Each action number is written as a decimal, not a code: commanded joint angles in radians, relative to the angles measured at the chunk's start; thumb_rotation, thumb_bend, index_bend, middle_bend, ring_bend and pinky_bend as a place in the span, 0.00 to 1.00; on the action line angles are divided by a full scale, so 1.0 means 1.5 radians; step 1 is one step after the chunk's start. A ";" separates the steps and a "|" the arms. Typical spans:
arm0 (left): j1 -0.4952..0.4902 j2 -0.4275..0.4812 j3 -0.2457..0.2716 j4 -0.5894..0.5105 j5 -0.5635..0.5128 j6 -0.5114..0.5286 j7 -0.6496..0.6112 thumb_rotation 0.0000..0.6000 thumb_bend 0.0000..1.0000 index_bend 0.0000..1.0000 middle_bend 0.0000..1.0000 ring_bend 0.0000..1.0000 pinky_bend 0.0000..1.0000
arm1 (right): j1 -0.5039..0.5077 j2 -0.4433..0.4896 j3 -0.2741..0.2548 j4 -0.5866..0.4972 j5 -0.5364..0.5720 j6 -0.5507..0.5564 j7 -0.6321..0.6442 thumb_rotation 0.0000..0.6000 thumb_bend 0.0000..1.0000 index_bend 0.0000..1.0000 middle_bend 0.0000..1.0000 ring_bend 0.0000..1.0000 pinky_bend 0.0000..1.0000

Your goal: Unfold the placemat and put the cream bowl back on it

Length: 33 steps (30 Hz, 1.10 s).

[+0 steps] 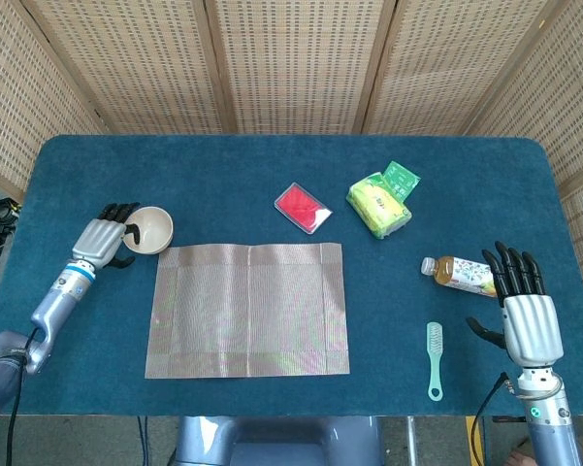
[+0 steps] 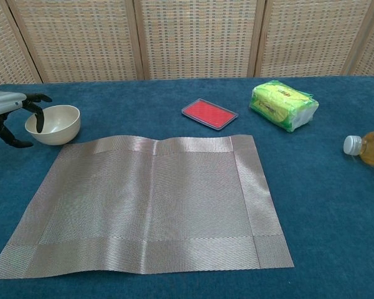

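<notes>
The grey woven placemat [image 1: 249,309] [image 2: 149,202] lies spread flat on the blue table, with a slight crease down its middle. The cream bowl [image 1: 150,229] [image 2: 55,123] stands upright on the cloth just off the mat's far left corner. My left hand [image 1: 105,238] [image 2: 12,115] is at the bowl's left side. Its index finger hooks over the rim into the bowl, while the thumb stays outside, apart from the wall. My right hand [image 1: 526,311] hovers at the table's right front with fingers spread, holding nothing; the chest view does not show it.
A red flat case [image 1: 302,207] [image 2: 209,114] and a green tissue pack [image 1: 379,203] [image 2: 282,104] lie beyond the mat. A tea bottle [image 1: 461,273] [image 2: 366,148] lies on its side at the right, and a pale green brush [image 1: 435,359] sits near the front edge.
</notes>
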 commanded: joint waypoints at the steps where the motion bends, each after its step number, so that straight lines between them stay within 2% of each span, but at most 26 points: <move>1: -0.007 -0.014 -0.003 0.016 0.002 -0.004 -0.003 1.00 0.35 0.65 0.00 0.00 0.00 | 0.000 0.000 0.000 0.000 0.002 -0.001 0.001 1.00 0.00 0.00 0.00 0.00 0.00; 3: -0.009 -0.021 -0.003 0.025 0.005 -0.003 -0.003 1.00 0.37 0.69 0.00 0.00 0.00 | 0.000 0.000 0.001 0.000 0.003 -0.002 0.003 1.00 0.00 0.00 0.00 0.00 0.00; 8: -0.012 -0.025 -0.006 0.034 0.010 0.010 -0.012 1.00 0.39 0.72 0.00 0.00 0.00 | 0.001 0.001 0.002 0.000 0.004 -0.003 0.005 1.00 0.00 0.00 0.00 0.00 0.00; 12: -0.014 -0.011 -0.010 0.019 0.018 0.051 -0.019 1.00 0.39 0.72 0.00 0.00 0.00 | 0.001 0.003 0.001 -0.002 0.002 -0.002 0.007 1.00 0.00 0.00 0.00 0.00 0.00; 15: -0.017 0.013 -0.010 -0.019 0.033 0.098 -0.017 1.00 0.39 0.72 0.00 0.00 0.00 | 0.000 0.005 0.001 -0.005 0.001 0.000 0.010 1.00 0.00 0.00 0.00 0.00 0.00; 20: -0.037 0.080 0.009 -0.154 0.093 0.182 0.034 1.00 0.39 0.72 0.00 0.00 0.00 | -0.002 0.009 0.001 -0.010 -0.001 0.004 0.014 1.00 0.00 0.00 0.00 0.00 0.00; 23: -0.073 0.147 0.033 -0.323 0.159 0.195 0.146 1.00 0.39 0.72 0.00 0.00 0.00 | -0.004 0.014 0.001 -0.015 -0.006 0.011 0.018 1.00 0.00 0.00 0.00 0.00 0.00; 24: -0.092 0.172 0.042 -0.403 0.184 0.179 0.208 1.00 0.40 0.72 0.00 0.00 0.00 | -0.006 0.017 0.000 -0.017 -0.008 0.014 0.021 1.00 0.00 0.00 0.00 0.00 0.00; 27: -0.113 0.216 0.039 -0.547 0.175 0.113 0.325 1.00 0.40 0.72 0.00 0.00 0.00 | -0.008 0.021 0.001 -0.021 -0.009 0.017 0.025 1.00 0.00 0.00 0.00 0.00 0.00; 33: -0.136 0.253 0.030 -0.694 0.133 0.005 0.487 1.00 0.40 0.70 0.00 0.00 0.00 | -0.011 0.026 0.003 -0.022 -0.007 0.021 0.033 1.00 0.00 0.00 0.00 0.00 0.00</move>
